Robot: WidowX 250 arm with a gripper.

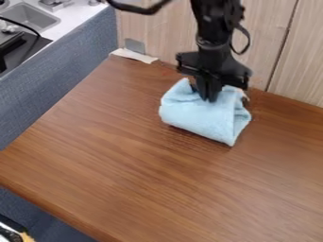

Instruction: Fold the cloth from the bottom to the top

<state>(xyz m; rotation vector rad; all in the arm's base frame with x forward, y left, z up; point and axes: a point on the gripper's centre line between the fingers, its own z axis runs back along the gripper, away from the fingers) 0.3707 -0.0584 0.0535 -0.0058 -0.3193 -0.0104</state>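
The black gripper (210,98) points straight down near the table's back edge, its fingers closed together and pressed into the upper part of the light blue cloth (205,117). It is shut on a bit of the cloth there. The cloth lies folded and bunched in a compact, thick shape, with raised folds to the left and right of the fingertips. Its lower edge slants down to a corner at the right. Part of the cloth's far side is hidden behind the gripper.
The brown wooden table (126,156) extends in front of the cloth and to both sides. A pale wood panel wall (268,42) stands close behind. A whitish strip (133,56) lies at the table's back left corner. A counter with a sink (28,18) is at the upper left.
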